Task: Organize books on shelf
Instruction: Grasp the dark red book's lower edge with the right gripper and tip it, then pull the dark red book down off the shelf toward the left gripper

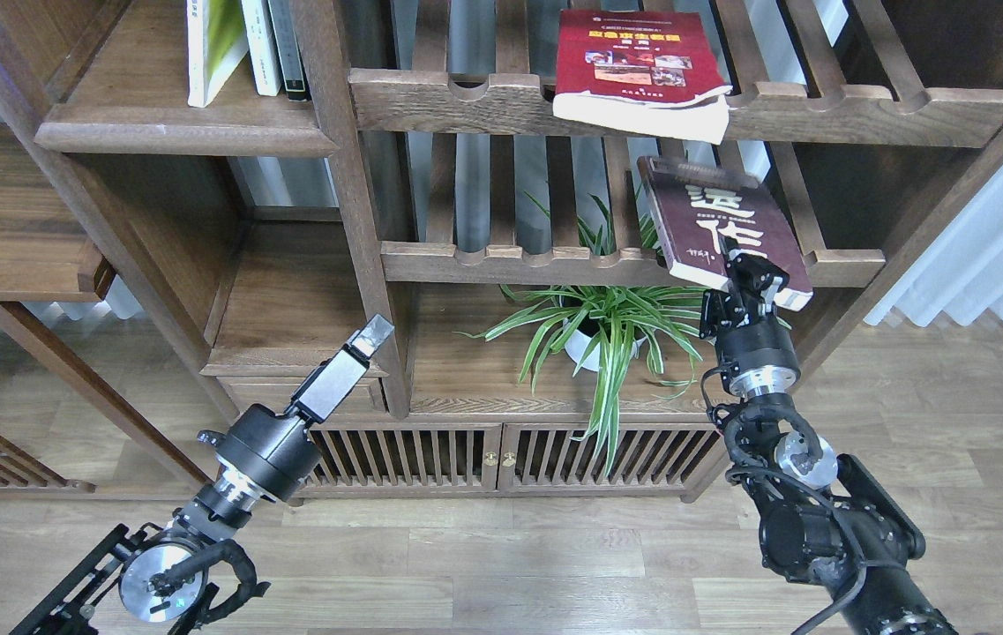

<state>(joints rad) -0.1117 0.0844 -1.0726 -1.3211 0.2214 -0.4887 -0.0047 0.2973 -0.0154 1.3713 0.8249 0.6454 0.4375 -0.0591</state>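
Backdrop: wooden bookcase, slatted rack (625, 265).
Right hand (750, 273): clamped on maroon book's (717, 225) lower edge.
Left hand (373, 335): empty; open or closed, cannot tell.
Risk: tilted book may slip.

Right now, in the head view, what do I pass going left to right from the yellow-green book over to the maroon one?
Yellow-green book → left pincer → potted plant → maroon book, gripped at its lower edge by the right pincer.
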